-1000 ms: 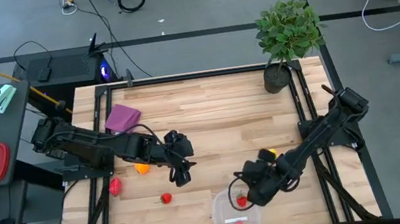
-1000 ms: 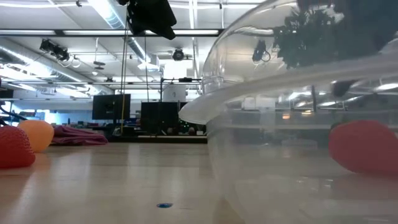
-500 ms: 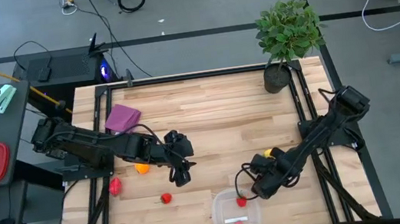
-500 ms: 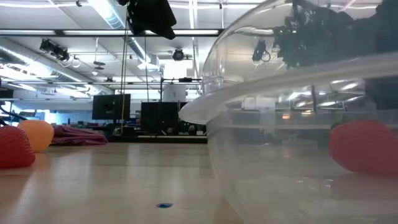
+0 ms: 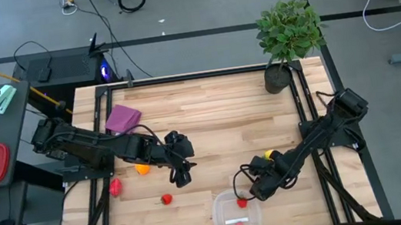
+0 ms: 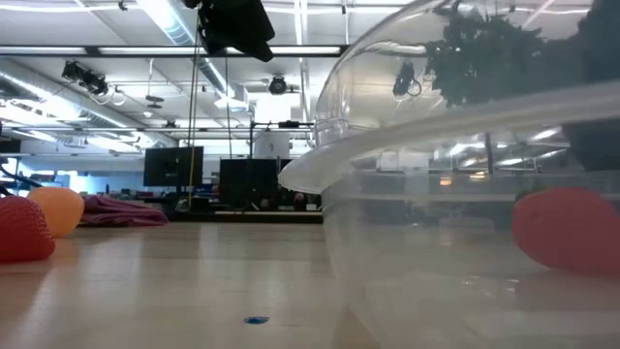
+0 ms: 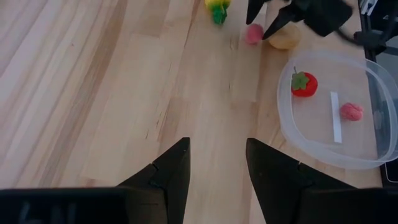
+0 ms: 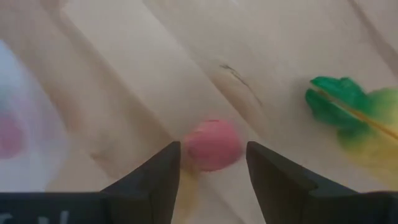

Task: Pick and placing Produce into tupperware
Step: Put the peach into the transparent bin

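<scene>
The right gripper (image 5: 256,190) sits low over the pale wooden table (image 5: 209,119), just beyond the far rim of the round clear plastic tub (image 5: 237,215). Its fingers (image 8: 151,180) are spread, empty, framing a small pink toy piece (image 8: 212,146) that lies on the wood between them and slightly ahead. That looks like the line-up for the next pick. A yellow toy with green leaves (image 8: 357,118) lies close by, and the left wrist view also shows a tan piece (image 7: 285,37) next to the pink one (crowding that could make a clean grasp awkward).

The tub already holds a red strawberry-like piece (image 7: 304,83) and a pink one (image 7: 351,111), with a white strip between them.

The left gripper (image 5: 180,173) waits near the table's middle, fingers (image 7: 166,175) apart and holding nothing. On its side a red piece (image 5: 165,199), an orange one (image 5: 143,168) and a larger red one (image 5: 115,187) still lie loose on the table.
</scene>
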Tool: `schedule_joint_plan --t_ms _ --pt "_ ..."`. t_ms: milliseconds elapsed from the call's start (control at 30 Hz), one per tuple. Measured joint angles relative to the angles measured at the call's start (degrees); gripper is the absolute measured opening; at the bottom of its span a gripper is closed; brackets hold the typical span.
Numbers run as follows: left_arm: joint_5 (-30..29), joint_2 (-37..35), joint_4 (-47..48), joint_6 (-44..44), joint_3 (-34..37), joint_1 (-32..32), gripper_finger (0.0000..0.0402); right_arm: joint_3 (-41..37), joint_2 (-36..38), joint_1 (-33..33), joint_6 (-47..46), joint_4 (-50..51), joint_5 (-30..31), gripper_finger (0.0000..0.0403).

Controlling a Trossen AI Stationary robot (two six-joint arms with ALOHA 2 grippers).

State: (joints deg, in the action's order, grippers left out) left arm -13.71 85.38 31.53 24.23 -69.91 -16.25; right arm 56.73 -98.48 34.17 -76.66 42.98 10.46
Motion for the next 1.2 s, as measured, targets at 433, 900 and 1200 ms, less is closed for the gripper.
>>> schedule_joint_plan --t_ms 433,900,1200 --pt "0.02 0.02 -0.04 -1.31 0.00 0.00 0.0162 0.02 -3.41 -2.06 5.81 -1.57 -0.26 0.0152" --pt "0.00 0.00 -0.01 -1.51 0.04 0.07 0.0162 3.61 0.62 -1.43 13.95 -0.96 1.48 0.0087" --pt "0.00 0.00 -0.03 -1.49 0.04 0.07 0.0162 9.63 7.01 3.74 27.67 -14.57 5.60 0.0087"
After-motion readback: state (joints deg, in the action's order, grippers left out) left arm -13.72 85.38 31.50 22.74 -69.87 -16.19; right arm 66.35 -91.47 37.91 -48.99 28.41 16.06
